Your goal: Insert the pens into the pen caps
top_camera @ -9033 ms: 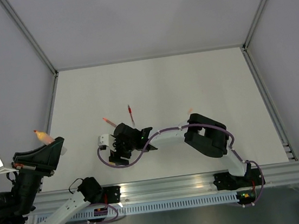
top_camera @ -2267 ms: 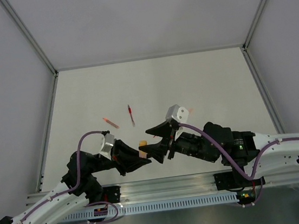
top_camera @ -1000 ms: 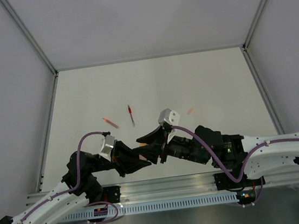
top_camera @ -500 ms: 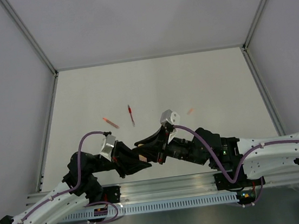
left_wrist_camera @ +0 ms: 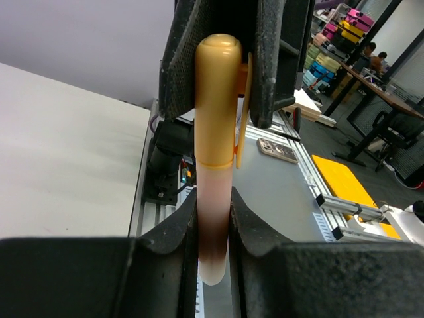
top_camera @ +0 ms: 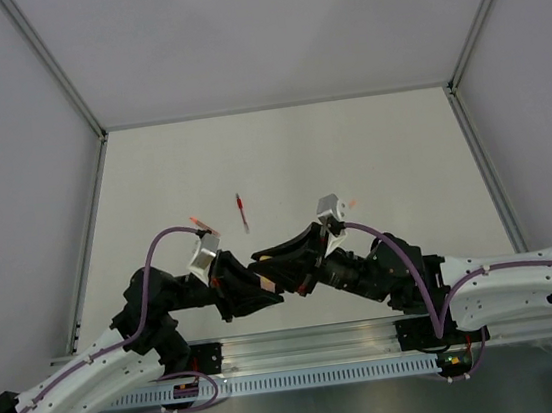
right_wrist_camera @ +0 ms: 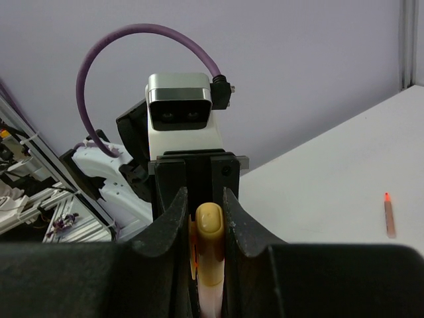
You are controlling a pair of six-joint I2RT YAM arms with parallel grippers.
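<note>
White tabletop inside a grey-walled, aluminium-framed enclosure. Workshop clutter shows past its near edge in the left wrist view. The two arms meet above the tabletop's 6 o'clock edge, the left from 8 o'clock, the right from 4 o'clock.

Left tool: closed down narrow on the salmon pen, a pad on either side of the pale barrel, a short stub showing behind the grip. Right tool: likewise narrow, clamped on the orange cap, with the cap's clip on the 3 o'clock side in the left wrist view.

Key relation — the cap sits directly at 12 o'clock from the left tool in that view, on the same long axis as the pen. The barrel runs into the cap's mouth with a clean seam and no visible kink. From overhead that shared axis stands steep, showing roughly 12-to-6, the tools nose to nose. Whether the cap is fully home cannot be told. Judged seated or nearly so, needing at most a straight push along the axis.

Red pen lies loose on the tabletop at about 11 o'clock from the joined tools, long axis near 12-to-6 — judged the work remaining. It is about as near to one tool as to the other.
</note>
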